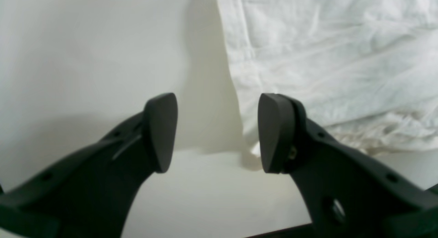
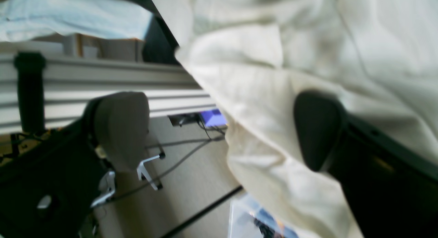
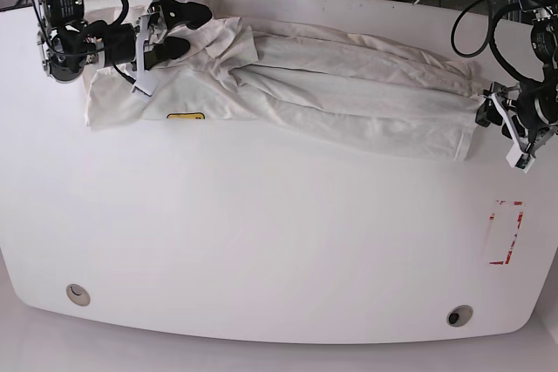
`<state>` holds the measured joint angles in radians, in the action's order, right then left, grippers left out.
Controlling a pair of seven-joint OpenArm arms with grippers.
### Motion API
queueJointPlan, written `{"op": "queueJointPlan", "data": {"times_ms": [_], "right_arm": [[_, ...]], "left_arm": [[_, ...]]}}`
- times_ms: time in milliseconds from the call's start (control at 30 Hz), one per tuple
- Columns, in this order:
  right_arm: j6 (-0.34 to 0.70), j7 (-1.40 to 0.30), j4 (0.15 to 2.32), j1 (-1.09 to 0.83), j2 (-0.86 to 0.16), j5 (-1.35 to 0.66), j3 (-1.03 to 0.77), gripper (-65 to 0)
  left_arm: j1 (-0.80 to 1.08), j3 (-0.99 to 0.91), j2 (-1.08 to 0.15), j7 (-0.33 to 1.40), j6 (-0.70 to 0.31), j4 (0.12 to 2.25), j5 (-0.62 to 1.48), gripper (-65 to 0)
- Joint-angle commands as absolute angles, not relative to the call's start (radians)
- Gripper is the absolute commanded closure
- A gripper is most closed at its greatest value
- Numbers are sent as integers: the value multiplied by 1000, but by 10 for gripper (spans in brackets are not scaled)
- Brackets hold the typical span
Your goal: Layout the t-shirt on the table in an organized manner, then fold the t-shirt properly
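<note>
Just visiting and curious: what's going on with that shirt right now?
Both sets of fingers open, holding nothing. T-shirt bunched lengthwise along table's far side, not yet flat. Right fingers over one end, left fingers beside other.

The t-shirt (image 3: 288, 84) lies with its printed side hidden; only a small yellow patch (image 3: 186, 116) shows, too small to read. In the right wrist view the cloth (image 2: 308, 60) is blurred and runs off the top and right edges, covering what lies behind the right gripper (image 2: 219, 128). Beside the left gripper (image 1: 217, 132), the shirt's hem (image 1: 328, 60) stops short of the picture's right edge. Both wrist views crop the gripper bodies at the bottom.
</note>
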<state>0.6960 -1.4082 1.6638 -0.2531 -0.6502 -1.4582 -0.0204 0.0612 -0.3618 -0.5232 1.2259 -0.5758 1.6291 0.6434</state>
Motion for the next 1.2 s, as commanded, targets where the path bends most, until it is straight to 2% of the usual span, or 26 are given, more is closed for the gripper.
{"op": "queueJointPlan", "data": {"times_ms": [0, 200, 333, 400, 500, 700, 767, 933, 1167], "right_arm": [[698, -1396, 1712, -255, -702, -1484, -30, -650], [698, -1396, 1732, -236, -750, -1484, -62, -650], [698, -1396, 1727, -225, -727, -1484, -151, -650], [698, -1396, 1728, -217, -705, -1484, -200, -625], [698, -1396, 1727, -209, -661, -1484, -286, -501], [698, -1396, 1733, -236, -575, -1402, -403, -79], [698, -1396, 1735, -246, -549, -1359, -421, -2], [698, -1396, 1733, -285, -496, -1279, -437, -38], [698, -1325, 1733, -348, -481, -1150, -430, -38]], "left_arm": [[48, -369, -519, 1210, -575, 1649, 654, -353], [51, -364, -453, 1210, -576, 1721, 656, -353], [51, -325, -400, 1210, -576, 1791, 653, -353], [51, -317, -378, 1210, -576, 1816, 654, -353], [51, -314, -326, 1210, -576, 1850, 654, -353], [51, -314, -271, 1210, -576, 1885, 654, -353], [53, -314, -271, 1210, -576, 1885, 654, -351], [94, -312, -269, 1210, -576, 1882, 656, -351], [143, -289, -266, 1210, -576, 1865, 650, -351]]}}
